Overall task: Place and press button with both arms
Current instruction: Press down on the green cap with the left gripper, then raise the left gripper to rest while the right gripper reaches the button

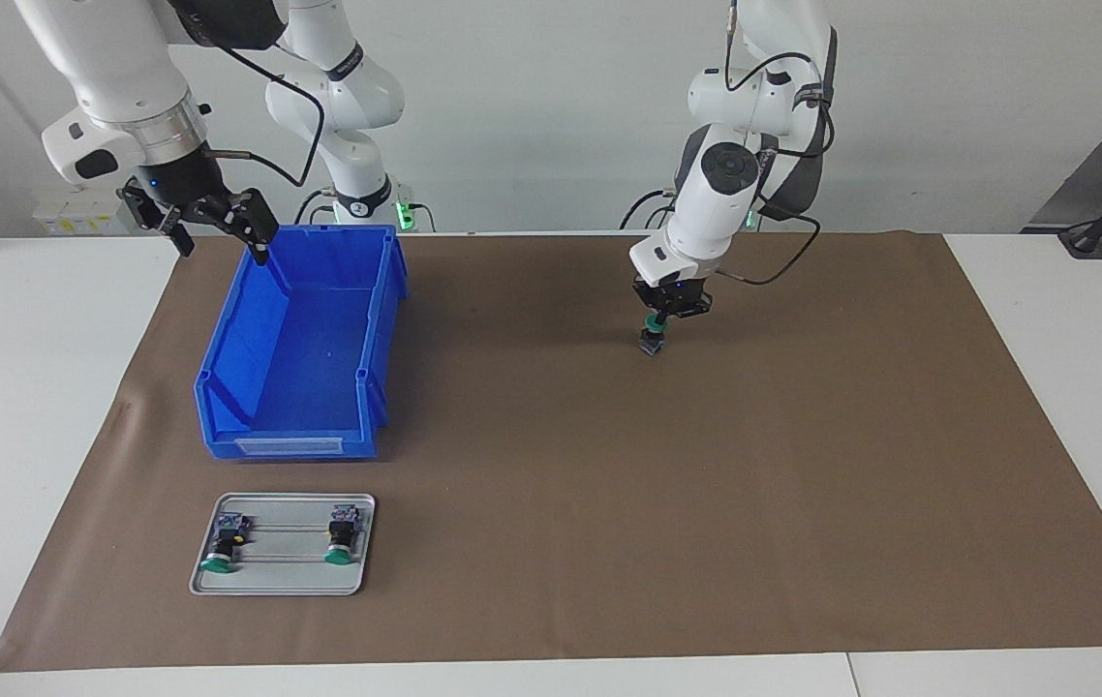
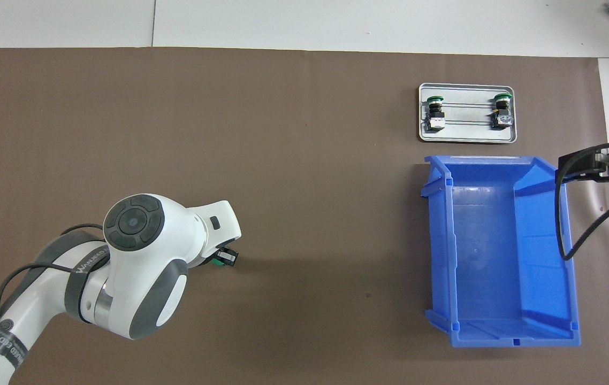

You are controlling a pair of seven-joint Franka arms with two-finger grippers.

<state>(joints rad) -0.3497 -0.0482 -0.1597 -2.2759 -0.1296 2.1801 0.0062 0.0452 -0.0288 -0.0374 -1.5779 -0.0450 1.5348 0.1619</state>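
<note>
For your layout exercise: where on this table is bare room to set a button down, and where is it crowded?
The brown mat lies bare from the blue bin to the left arm's end of the table, except under the left hand, shut on a button. It is crowded at the right arm's end: the bin, the tray holding two buttons, and the open right hand over the bin's rim.

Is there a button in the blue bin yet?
No, the blue bin is empty; two buttons lie on the tray, one in the left gripper.

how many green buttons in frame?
3. Two lie on the metal tray: one button at each end, the other. The third button is held in the left gripper over the mat. None seen in the bin.
</note>
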